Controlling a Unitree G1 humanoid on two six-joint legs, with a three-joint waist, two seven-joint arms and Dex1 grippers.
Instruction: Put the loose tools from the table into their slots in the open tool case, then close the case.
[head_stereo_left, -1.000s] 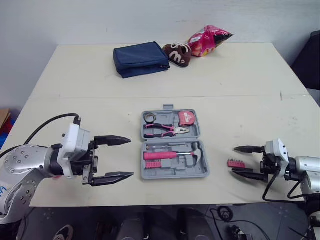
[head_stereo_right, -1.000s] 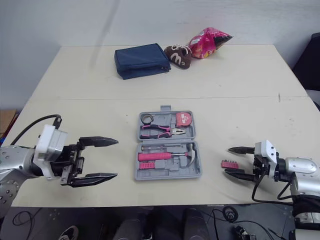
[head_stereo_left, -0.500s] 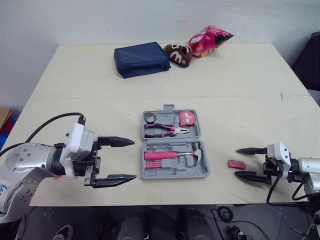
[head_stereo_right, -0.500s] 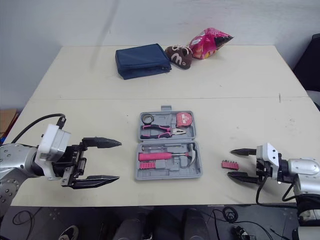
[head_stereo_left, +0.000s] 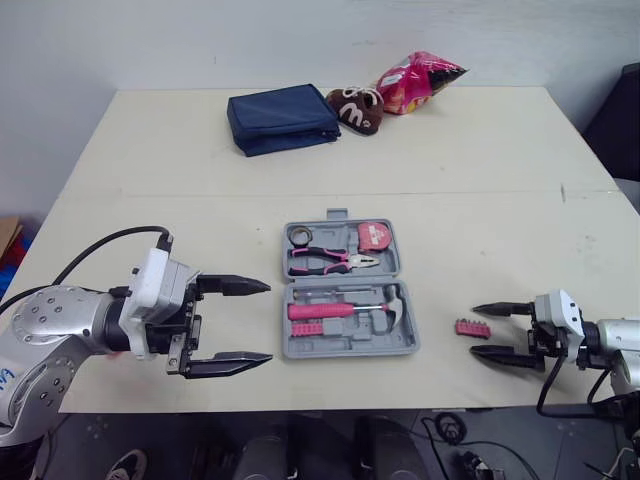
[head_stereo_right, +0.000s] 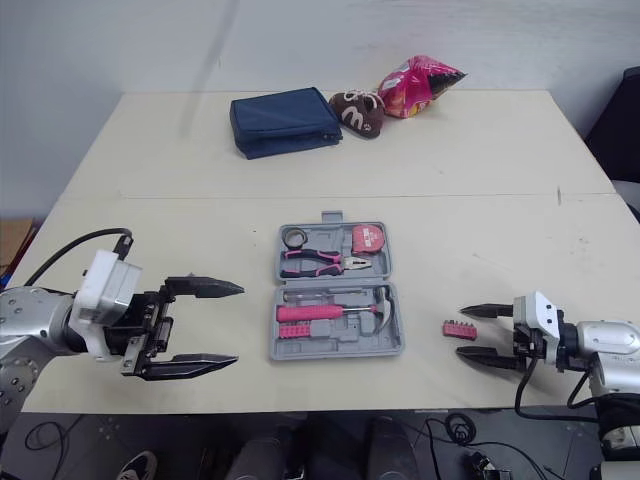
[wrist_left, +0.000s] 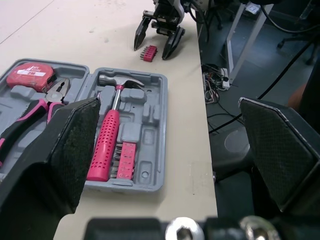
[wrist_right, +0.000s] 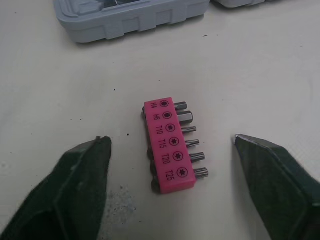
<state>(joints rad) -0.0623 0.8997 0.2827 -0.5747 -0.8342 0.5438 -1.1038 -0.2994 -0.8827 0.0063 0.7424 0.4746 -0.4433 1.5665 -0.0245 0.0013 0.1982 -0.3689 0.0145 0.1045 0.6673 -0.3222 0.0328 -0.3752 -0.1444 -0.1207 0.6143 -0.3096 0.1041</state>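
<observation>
The grey tool case (head_stereo_left: 350, 350) lies open near the middle of the table's (head_stereo_left: 150, 150) front edge, lid flat behind the tray. In the lid half sit a small dark ring (head_stereo_left: 298, 234), pink-handled pliers (head_stereo_left: 330, 260) and a red tape measure (head_stereo_left: 374, 236). The front half holds a pink-handled hammer (head_stereo_left: 340, 309) and, beside its handle, a pink strip of bits (wrist_left: 127, 160).

One loose tool is on the table: a pink bit holder (wrist_right: 169, 145) lying flat toward the front right corner, well apart from the case. Its row of bits carries labels from H4 to T25.

The right gripper (head_stereo_left: 475, 331) is low over the table at that spot. Its jaws are spread wide, and the bit holder lies between the two fingertips (wrist_right: 85, 170), touching neither.

The left gripper (head_stereo_left: 269, 321) hovers by the front edge, just beside the case's left side. It is spread wide too and holds nothing.

Along the table's far edge lie a navy blue pouch (head_stereo_left: 282, 117), a small brown shoe touching it, and a pink snack bag (head_stereo_left: 415, 80).
</observation>
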